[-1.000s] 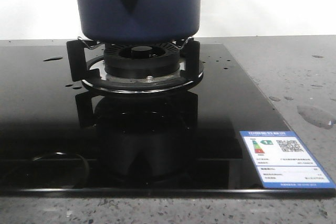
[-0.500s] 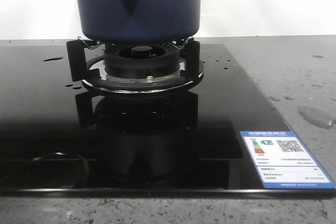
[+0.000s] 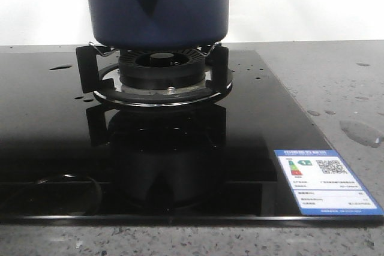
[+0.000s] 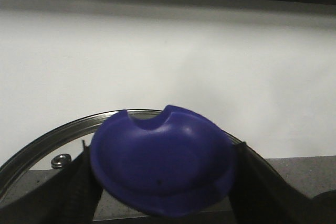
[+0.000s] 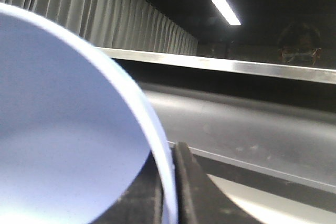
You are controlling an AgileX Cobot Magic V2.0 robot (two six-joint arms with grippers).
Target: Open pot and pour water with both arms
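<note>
Front view: pot [image 3: 157, 4] on burner [image 3: 159, 73], black glass cooktop [image 3: 54, 130], speckled counter [image 3: 336, 88].

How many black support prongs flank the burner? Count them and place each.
2. The left prong stands left of the burner, the right prong right of it, both under the pot; rear ones may be hidden.

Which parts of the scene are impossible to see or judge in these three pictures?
- Front view: the pot's top is cut off by the upper edge, so lid on or off is unknown. Neither hand appears.
- Front view: the energy label's text is too small to read.
- Left wrist view: the blue knob between the fingers fills the foreground, hiding most of the metal-rimmed lid behind.
- Right wrist view: a pale blue bowl blocks the scene; its contents are unseen.
</note>
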